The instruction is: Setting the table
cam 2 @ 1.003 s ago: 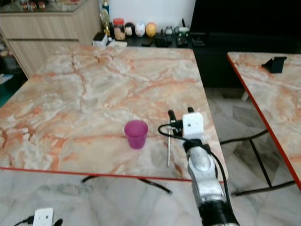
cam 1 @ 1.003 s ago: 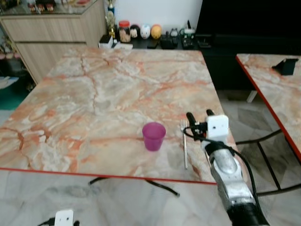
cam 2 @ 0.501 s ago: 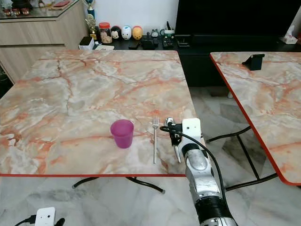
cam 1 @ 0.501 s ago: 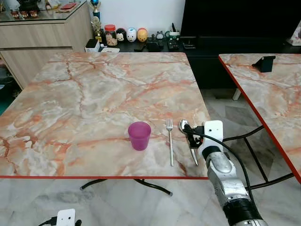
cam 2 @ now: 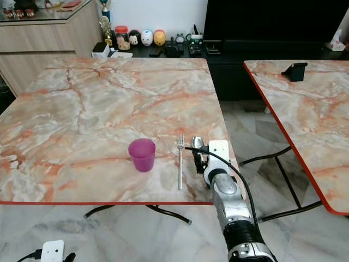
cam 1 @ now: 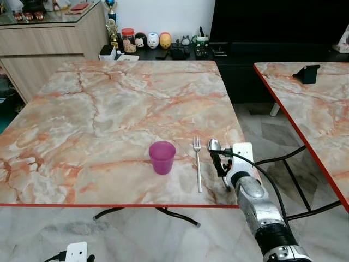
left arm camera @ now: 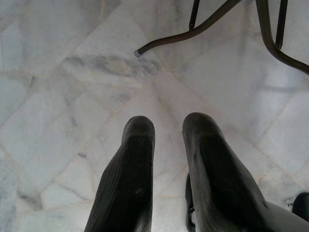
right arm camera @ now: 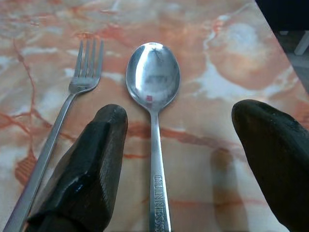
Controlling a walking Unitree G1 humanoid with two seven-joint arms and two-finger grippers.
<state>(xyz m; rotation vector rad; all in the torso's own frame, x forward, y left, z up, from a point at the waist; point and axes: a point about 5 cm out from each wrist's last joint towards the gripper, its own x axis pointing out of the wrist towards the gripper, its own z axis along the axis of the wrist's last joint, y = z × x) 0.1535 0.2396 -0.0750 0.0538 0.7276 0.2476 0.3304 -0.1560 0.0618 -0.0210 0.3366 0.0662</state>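
Spoon [right arm camera: 153,82] flat on table [cam 1: 109,109] btwn spread right claw [right arm camera: 176,159] fingers (untouched), fork [cam 1: 197,164] beside.

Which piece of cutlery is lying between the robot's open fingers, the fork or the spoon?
The spoon. It lies on the table between the right gripper's open fingers; the fork lies outside them, nearer the purple cup.

Beyond the far table edge, a low dark shelf [cam 1: 180,53] with a red-lidded jar [cam 1: 128,40], small round figurines [cam 1: 152,40] in white and orange, and a gold trophy [cam 1: 112,22] beside a wooden sideboard [cam 1: 49,57]. To the right, a second marble table [cam 1: 311,109] with red edging and a small black stand [cam 1: 306,73] near its far end. Underneath, pale grey marbled floor tiles [left arm camera: 72,96] crossed by dark metal table legs [left arm camera: 193,31].
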